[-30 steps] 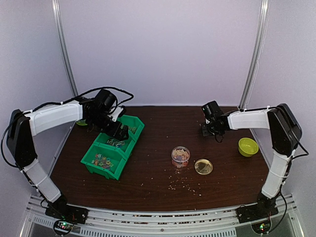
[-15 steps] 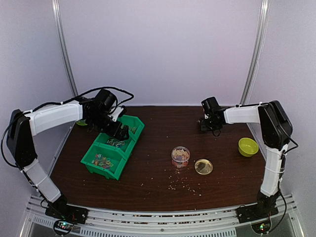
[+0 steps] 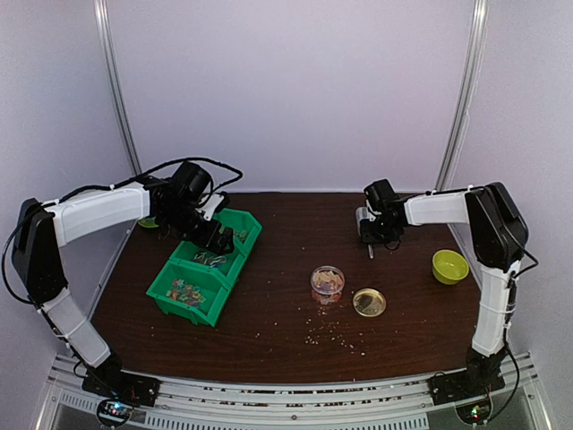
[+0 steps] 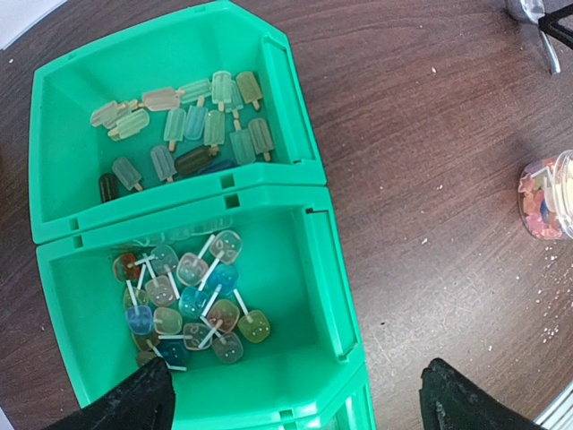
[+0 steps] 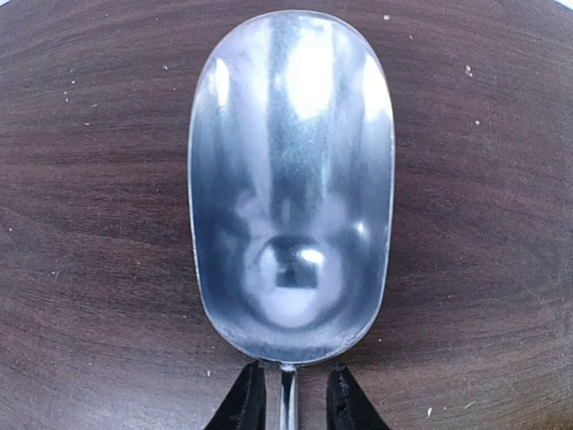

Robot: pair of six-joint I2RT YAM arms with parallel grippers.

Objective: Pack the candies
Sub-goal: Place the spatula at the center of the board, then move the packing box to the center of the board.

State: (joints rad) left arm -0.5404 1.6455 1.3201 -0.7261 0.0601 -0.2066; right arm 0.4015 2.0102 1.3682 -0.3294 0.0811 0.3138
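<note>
Small mixed-colour candies [image 4: 192,300] in a green bin [image 4: 269,184].
Ice-lolly shapes lie in one compartment, square lollipops in the next; more sit in a clear jar [image 4: 546,195] nearby.

I see the scoop [image 5: 291,179] as polished, mirror-smooth metal, the table [image 5: 89,197] as dark, matt, grained wood, the bins [image 4: 269,179] as smooth glossy plastic, and the candies [image 4: 192,296] as translucent.

**Soft, even light; glare on the scoop**

The top view is evenly lit from above but slightly soft, with only faint shadows on the dark table [image 3: 269,340]. In the left wrist view the candies [image 4: 192,305] are sharp inside the bins [image 4: 304,170], whose walls throw mild shadows. In the right wrist view white glare streaks the upper scoop [image 5: 291,179]; the wood grain is crisp.
</note>
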